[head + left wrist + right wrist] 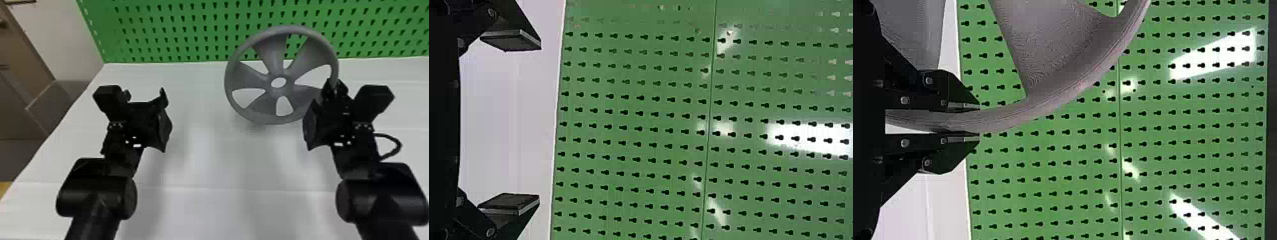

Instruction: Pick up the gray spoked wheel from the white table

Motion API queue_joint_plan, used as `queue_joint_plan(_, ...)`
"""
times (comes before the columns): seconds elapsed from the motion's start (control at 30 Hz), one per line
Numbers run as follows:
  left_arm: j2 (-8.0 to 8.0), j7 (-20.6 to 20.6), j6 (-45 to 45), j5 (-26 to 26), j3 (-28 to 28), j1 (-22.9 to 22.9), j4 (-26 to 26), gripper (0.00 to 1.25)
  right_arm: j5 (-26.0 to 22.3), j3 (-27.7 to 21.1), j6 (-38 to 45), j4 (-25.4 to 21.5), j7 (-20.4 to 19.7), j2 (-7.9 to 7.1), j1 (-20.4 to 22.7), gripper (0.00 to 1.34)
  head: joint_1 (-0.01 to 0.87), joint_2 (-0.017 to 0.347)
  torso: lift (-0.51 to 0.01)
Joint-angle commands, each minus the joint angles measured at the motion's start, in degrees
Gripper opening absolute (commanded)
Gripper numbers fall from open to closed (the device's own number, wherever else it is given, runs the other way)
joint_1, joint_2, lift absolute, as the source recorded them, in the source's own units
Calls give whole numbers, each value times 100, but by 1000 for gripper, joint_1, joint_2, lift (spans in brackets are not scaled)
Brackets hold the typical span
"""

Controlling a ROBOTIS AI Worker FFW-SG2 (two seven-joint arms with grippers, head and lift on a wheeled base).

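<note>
Wheel [275,60] clamped in right fingers [342,88]; left fingers [164,99] wide-spread.

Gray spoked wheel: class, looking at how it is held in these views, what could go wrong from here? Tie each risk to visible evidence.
1. The gray spoked wheel is pinched only at one side of its rim by the right end effector, so it might twist or droop.
2. The left end effector is open and away from the wheel, so a slip would probably go unsupported.
3. The green pegboard stands behind; moving forward could knock the rim against it.
</note>
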Motion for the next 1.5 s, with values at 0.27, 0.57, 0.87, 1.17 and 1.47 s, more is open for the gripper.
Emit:
queue_joint_plan(0.27,-17,259,-139,-178,0,-20,9,1054,3,52,69,0,0,5,26,158,779,146,-84)
queue_joint_plan(0.57,-17,268,-156,-187,70,-2,9,1054,29,61,69,0,0,0,26,158,779,146,-84)
queue_joint_plan(0.87,-17,268,-165,-187,79,7,9,1054,38,52,69,0,0,0,26,158,779,146,-84)
queue_joint_plan(1.17,-17,268,-165,-169,88,7,9,1054,38,52,69,0,0,-9,26,158,779,146,-84)
queue_joint_plan(1.47,-17,268,-165,-169,88,16,9,1054,47,70,87,0,0,-18,18,158,779,146,-84)
